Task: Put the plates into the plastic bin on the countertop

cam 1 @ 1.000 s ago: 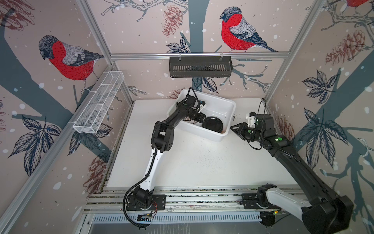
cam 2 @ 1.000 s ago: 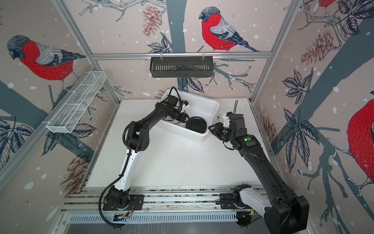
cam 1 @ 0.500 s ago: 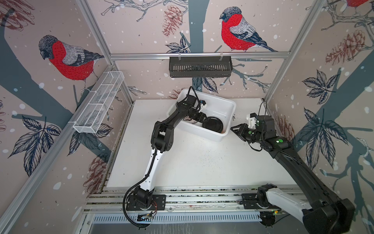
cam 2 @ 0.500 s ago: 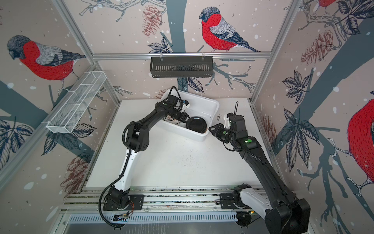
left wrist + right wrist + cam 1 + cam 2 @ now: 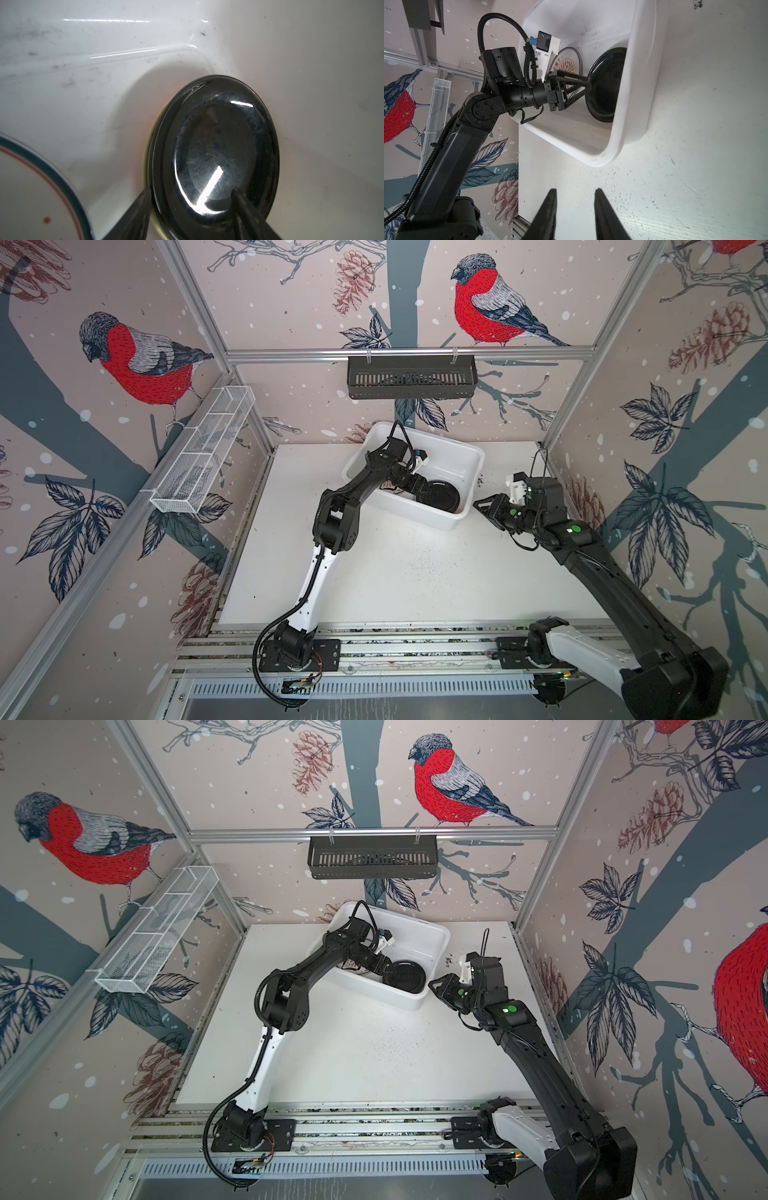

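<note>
Left gripper (image 5: 190, 190) is part open at the rim of the black plate (image 5: 216, 145) inside the plastic bin (image 5: 83, 104), tipped near a corner. The plate has a cream plate (image 5: 146, 149) under it. Right gripper (image 5: 575, 193) hangs outside, slightly open, holding nothing.

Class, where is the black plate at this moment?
In both top views the black plate is in the bin's near-right corner, atop a cream plate, its rim near the left gripper's open fingers.
</note>
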`<state>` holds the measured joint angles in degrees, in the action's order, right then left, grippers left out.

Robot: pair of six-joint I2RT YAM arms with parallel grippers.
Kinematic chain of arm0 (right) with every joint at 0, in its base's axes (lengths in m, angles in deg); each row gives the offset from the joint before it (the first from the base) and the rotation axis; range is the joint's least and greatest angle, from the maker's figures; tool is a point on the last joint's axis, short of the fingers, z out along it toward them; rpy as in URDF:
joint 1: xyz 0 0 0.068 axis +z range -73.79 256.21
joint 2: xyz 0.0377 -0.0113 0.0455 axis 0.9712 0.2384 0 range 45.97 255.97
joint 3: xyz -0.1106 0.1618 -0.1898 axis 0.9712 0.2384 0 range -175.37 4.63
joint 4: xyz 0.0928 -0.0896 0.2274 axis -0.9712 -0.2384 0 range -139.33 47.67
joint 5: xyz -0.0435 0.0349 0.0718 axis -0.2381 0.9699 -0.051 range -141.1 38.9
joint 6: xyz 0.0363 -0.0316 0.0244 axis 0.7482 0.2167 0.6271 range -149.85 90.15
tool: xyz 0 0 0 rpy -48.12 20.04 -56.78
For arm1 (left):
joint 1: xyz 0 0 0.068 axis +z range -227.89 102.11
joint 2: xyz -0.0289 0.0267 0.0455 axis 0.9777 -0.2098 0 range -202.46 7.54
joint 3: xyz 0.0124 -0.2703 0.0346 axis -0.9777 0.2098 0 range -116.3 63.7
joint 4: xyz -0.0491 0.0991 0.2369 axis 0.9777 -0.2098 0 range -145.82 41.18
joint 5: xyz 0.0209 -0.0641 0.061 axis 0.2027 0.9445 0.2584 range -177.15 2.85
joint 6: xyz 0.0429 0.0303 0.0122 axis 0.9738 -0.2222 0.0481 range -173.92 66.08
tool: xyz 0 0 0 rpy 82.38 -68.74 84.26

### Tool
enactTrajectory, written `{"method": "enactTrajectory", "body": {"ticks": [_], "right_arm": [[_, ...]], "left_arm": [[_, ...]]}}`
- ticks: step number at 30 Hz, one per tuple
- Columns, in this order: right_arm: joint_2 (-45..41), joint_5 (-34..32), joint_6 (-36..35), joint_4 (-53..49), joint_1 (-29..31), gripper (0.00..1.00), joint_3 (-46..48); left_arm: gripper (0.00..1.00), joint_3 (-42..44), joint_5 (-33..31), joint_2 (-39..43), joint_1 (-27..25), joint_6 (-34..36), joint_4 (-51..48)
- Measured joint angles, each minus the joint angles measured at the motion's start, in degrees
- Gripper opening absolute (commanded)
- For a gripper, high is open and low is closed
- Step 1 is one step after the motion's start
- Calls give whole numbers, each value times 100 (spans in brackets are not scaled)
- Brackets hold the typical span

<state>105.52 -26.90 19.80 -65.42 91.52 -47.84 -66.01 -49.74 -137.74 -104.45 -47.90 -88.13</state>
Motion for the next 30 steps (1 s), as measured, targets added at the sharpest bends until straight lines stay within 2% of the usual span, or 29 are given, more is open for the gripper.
{"method": "enactTrajectory", "body": {"ticks": [10,17,22,26,28,29,30], "right_arm": [[-26,0,-2,2,2,34,-2],[-20,-87,-26,46,-37,42,-63],[-17,-382,-87,221,-192,48,-90],[26,-723,-173,433,-374,58,-44],[55,-855,-219,522,-444,76,-48],[63,-931,-280,546,-472,98,-68],[76,-1016,-345,579,-505,100,-98]], "left_arm": [[63,39,-321,315,42,46,-13],[67,74,-564,826,212,197,-20],[72,155,-667,1390,315,452,-37],[75,192,-807,1860,400,686,-66],[75,190,-890,2046,474,752,-149],[75,190,-933,2151,529,785,-208],[75,190,-997,2253,577,793,-260]]}}
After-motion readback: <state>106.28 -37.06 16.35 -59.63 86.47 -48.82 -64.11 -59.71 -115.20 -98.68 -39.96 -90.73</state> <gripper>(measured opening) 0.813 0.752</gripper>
